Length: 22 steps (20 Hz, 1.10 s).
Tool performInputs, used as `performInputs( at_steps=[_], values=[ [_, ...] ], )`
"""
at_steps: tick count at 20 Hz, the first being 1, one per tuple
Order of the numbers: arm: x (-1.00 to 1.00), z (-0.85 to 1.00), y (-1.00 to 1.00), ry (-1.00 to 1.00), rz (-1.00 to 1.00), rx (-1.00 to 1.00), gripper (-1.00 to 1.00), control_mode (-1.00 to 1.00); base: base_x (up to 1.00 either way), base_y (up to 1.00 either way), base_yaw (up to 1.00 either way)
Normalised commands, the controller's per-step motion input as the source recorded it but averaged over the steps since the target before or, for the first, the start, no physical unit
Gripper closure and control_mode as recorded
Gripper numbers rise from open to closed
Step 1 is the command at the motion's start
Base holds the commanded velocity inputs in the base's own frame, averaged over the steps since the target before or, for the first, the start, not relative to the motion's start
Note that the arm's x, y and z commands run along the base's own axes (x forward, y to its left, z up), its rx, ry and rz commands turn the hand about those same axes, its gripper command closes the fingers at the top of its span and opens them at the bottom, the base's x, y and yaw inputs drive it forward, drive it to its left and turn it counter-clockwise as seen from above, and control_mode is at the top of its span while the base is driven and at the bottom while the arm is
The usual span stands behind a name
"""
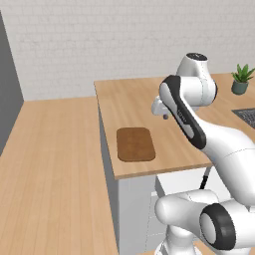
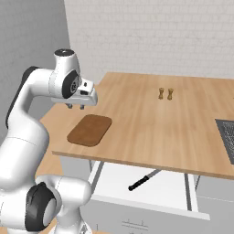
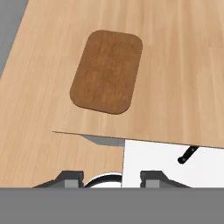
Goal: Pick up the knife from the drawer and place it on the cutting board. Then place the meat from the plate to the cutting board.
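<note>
The dark-brown cutting board (image 1: 135, 144) (image 2: 90, 130) (image 3: 107, 72) lies bare near the counter's left end. Below the counter edge the white drawer (image 2: 151, 188) (image 3: 170, 164) stands pulled out. In it lies the knife (image 2: 144, 179) (image 3: 188, 154), its black handle toward the front and its grey blade running back under the counter. A thin dark piece of the knife (image 1: 203, 180) shows beside my arm. My gripper (image 1: 165, 116) (image 2: 76, 106) (image 3: 111, 178) hovers high up near the counter's front edge, in front of the board, pointing down, open and holding nothing. The meat and the plate are out of view.
Two small brown shakers (image 2: 165, 94) stand mid-counter toward the back. A dark grate (image 2: 227, 139) (image 1: 246, 116) sits at the counter's right side, and a potted plant (image 1: 242, 79) stands behind it. The counter's left edge drops to the wooden floor (image 1: 55, 169).
</note>
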Motion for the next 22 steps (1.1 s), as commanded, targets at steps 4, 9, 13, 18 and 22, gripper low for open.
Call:
performInputs(
  at_steps=[4,9,13,18,22],
  values=[
    [-0.03,0.00,0.00,0.00,0.00,0.00,-1.00,-1.00,0.00,0.00,0.00],
    [-0.21,-0.15,0.00,0.08,0.00,0.02,-1.00,-1.00,0.00,0.00,0.00],
    [-0.34,-0.27,0.00,0.00,0.00,0.02,-1.00,-1.00,0.00,0.00,0.00],
    [-0.27,-0.29,0.00,0.01,0.00,0.03,-1.00,-1.00,0.00,0.00,0.00],
    [-0.18,-0.31,0.00,0.04,0.00,0.00,-1.00,-1.00,0.00,0.00,0.00]
  ],
)
